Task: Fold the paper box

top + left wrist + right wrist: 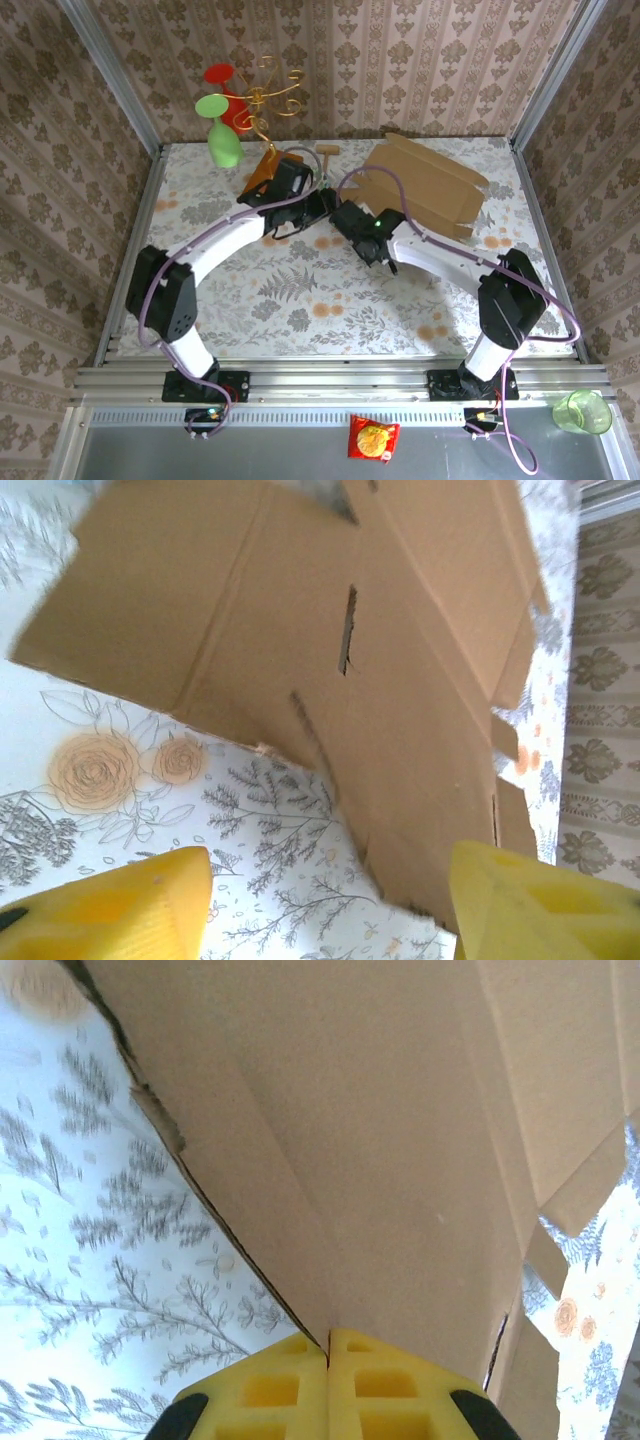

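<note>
Right gripper (328, 1340): jaws pressed together, pinching the edge of the paper box (425, 185). Left gripper (328, 868): jaws spread, the box just ahead of them.

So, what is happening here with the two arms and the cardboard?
Two robot arms are working on folding the paper box, a tan cardboard piece lying partly opened out at the far right of the table. The right claw is shut on an edge of the cardboard. The left claw is open and points at the box, holding nothing. The box is not yet folded into shape.
</note>
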`<action>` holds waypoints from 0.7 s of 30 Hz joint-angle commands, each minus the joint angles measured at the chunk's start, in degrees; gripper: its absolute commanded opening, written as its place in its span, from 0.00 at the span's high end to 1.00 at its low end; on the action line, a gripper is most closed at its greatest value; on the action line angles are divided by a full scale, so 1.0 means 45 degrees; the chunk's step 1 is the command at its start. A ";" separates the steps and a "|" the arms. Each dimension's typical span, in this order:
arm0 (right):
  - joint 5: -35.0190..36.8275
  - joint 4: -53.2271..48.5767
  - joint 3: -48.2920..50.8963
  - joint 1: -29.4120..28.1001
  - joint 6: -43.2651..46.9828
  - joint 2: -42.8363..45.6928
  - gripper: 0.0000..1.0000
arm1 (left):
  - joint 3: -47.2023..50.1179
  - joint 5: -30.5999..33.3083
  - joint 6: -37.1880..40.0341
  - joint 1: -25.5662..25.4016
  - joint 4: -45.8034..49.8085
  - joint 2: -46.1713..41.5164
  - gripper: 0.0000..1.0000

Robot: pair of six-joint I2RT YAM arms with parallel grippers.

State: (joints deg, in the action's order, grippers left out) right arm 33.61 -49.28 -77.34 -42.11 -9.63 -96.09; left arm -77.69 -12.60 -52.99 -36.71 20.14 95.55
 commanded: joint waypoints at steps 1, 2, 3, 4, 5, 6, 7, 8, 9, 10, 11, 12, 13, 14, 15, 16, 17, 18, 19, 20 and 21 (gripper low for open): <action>-0.0718 -0.1528 -0.2015 0.0551 -0.2277 0.0329 1.00 | -0.1315 0.1799 0.0926 -0.0024 0.1183 -0.1700 0.32; -0.1135 -0.1902 -0.2676 0.0759 -0.2909 0.0339 1.00 | -0.1561 0.2105 0.1091 -0.0044 0.1389 -0.2005 0.31; -0.1471 -0.2320 -0.3219 0.1030 -0.3550 0.0320 1.00 | -0.1728 0.2340 0.1206 -0.0008 0.1573 -0.2216 0.31; -0.1855 -0.2788 -0.3910 0.1362 -0.4445 0.0282 1.00 | -0.1891 0.2532 0.1344 -0.0007 0.1706 -0.2465 0.31; -0.2347 -0.3142 -0.4464 0.1680 -0.5282 0.0271 1.00 | -0.1973 0.2677 0.1497 0.0041 0.1803 -0.2678 0.31; -0.2759 -0.3442 -0.4936 0.1935 -0.5916 0.0275 1.00 | -0.2048 0.2751 0.1571 0.0079 0.1893 -0.2838 0.31; -0.3206 -0.3719 -0.5426 0.2209 -0.6873 0.0307 1.00 | -0.2089 0.2769 0.1635 0.0162 0.2025 -0.3024 0.31; -0.3586 -0.3913 -0.5780 0.2410 -0.7613 0.0319 1.00 | -0.2079 0.2754 0.1690 0.0260 0.2109 -0.3154 0.32; -0.4159 -0.4022 -0.6156 0.2607 -0.8393 0.0335 1.00 | -0.2070 0.2737 0.1786 0.0337 0.2214 -0.3304 0.32; -0.4567 -0.4146 -0.6492 0.2827 -0.9269 0.0328 1.00 | -0.2017 0.2679 0.1869 0.0426 0.2281 -0.3442 0.33; -0.4981 -0.4190 -0.6735 0.3016 -1.0067 0.0331 1.00 | -0.1946 0.2568 0.1948 0.0505 0.2315 -0.3578 0.33; -0.5376 -0.4066 -0.6854 0.3178 -1.0793 0.0352 1.00 | -0.1863 0.2481 0.1995 0.0587 0.2340 -0.3685 0.34; -0.5944 -0.3912 -0.6946 0.3358 -1.1591 0.0358 1.00 | -0.1779 0.2340 0.2031 0.0689 0.2384 -0.3795 0.34; -0.6320 -0.3747 -0.7007 0.3515 -1.2328 0.0379 1.00 | -0.1699 0.2250 0.2101 0.0750 0.2432 -0.3880 0.34; -0.6646 -0.3625 -0.7094 0.3625 -1.3185 0.0393 1.00 | -0.1663 0.2174 0.2210 0.0829 0.2486 -0.3978 0.35; -0.6763 -0.3582 -0.7326 0.3683 -1.4018 0.0345 1.00 | -0.1623 0.2076 0.2339 0.0881 0.2585 -0.4047 0.36; -0.6836 -0.3617 -0.7559 0.3693 -1.4647 0.0273 1.00 | -0.1603 0.1993 0.2434 0.0955 0.2700 -0.4129 0.36; -0.6975 -0.3573 -0.7828 0.3717 -1.5152 0.0180 1.00 | -0.1576 0.1978 0.2545 0.1004 0.2834 -0.4185 0.37; -0.7150 -0.3508 -0.8125 0.3730 -1.5647 0.0050 1.00 | -0.1549 0.1965 0.2633 0.1084 0.2985 -0.4266 0.37; -0.7343 -0.3395 -0.8438 0.3761 -1.6103 -0.0082 1.00 | -0.1489 0.1929 0.2711 0.1176 0.3083 -0.4362 0.37; -0.7512 -0.3219 -0.8654 0.3789 -1.6464 -0.0186 1.00 | -0.1424 0.1921 0.2747 0.1265 0.3134 -0.4453 0.37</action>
State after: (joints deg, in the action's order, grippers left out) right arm 4.51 -64.07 -112.36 -25.30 -70.78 -95.90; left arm -84.73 -3.18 -43.38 -31.94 31.55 78.19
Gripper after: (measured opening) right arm 0.057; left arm 0.630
